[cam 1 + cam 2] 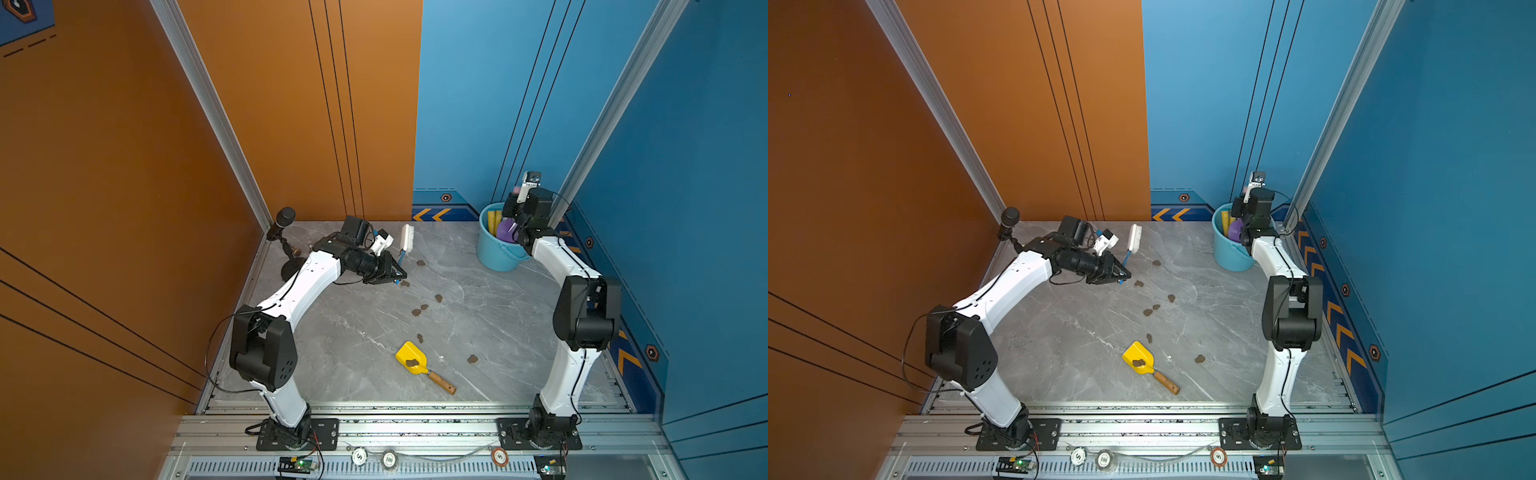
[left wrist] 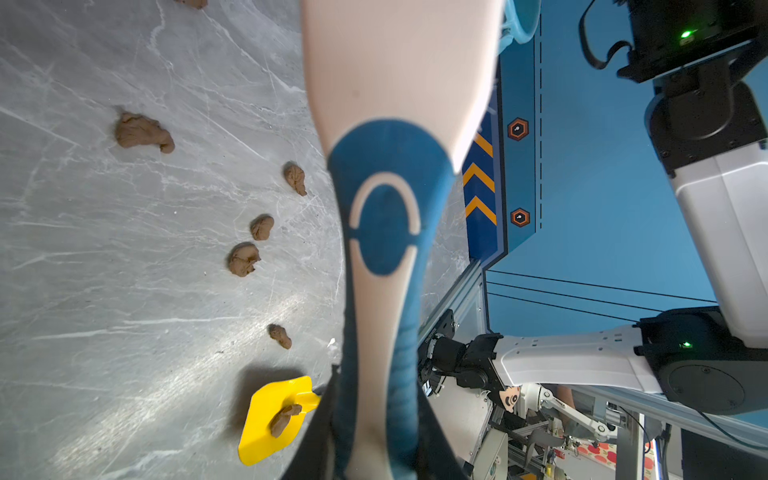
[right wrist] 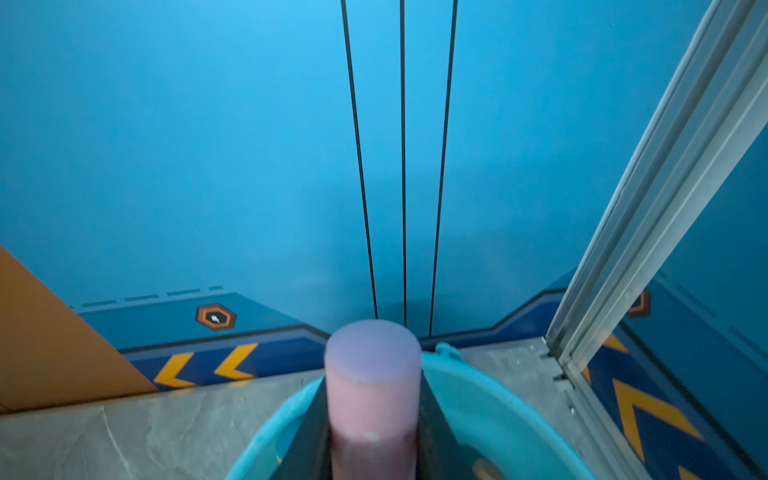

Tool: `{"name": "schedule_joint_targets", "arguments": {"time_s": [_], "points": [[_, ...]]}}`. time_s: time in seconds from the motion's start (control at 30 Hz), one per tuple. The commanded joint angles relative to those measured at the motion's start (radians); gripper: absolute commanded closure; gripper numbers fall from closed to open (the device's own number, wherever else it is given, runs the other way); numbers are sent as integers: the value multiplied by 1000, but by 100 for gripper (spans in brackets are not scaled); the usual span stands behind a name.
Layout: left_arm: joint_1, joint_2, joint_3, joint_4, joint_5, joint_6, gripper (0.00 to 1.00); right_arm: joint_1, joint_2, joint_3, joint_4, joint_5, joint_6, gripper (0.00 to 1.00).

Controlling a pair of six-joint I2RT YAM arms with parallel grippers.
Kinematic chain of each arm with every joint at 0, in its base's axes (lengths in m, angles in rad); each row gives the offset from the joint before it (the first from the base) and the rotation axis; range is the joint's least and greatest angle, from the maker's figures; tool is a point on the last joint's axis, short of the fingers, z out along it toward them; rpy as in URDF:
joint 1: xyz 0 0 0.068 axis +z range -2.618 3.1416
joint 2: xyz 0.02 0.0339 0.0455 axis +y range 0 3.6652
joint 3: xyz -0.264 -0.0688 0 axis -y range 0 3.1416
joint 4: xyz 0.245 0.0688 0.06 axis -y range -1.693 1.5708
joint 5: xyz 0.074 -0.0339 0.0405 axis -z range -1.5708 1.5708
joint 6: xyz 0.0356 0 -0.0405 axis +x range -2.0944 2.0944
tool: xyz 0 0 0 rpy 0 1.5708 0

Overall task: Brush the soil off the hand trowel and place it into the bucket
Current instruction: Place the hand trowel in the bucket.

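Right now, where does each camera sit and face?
Top views: above the front rail, looking down at the table; left arm and right arm show.
Left wrist: along the brush in its fingers toward yellow trowel and soil; right arm shows.
Right wrist: above the bucket, facing blue wall; fingers grip a pink handle.
Shared: trowel, in top views and left wrist.

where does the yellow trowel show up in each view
Top view: yellow trowel at front centre, soil lump on its blade.
Top view: same spot.
Left wrist: blade only, beside the brush handle.
Right wrist: not in it.
Shared landmark: the bucket, in both top views and right wrist.
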Motion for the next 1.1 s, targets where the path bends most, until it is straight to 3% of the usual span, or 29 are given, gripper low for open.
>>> {"name": "schedule_joint_targets", "arguments": {"time_s": [0.0,0.2,0.3,0.33,0.57,0.77,0.97,1.03,1.07], "points": [[-3,65,35,39,4,-18,100,-2,19,-25,28,-7,41,83],[-24,88,55,39,-14,-17,100,3,31,-1,-43,1,39,65],[-29,66,40,39,-21,-10,100,13,28,66,-167,-4,12,49],[-29,54,34,39,-27,-6,100,19,20,87,-202,-3,1,38],[-23,-36,-22,39,-62,15,100,95,-143,84,-388,-31,27,36],[-8,-154,-123,42,-108,31,100,269,-391,-155,-529,-75,111,36],[27,-248,-256,121,-74,-43,100,544,-660,-513,-641,-115,174,29],[23,-264,-284,157,-66,-74,100,620,-757,-646,-623,-142,274,20],[21,-268,-290,157,-67,-78,100,655,-801,-711,-612,-124,321,3]]}}
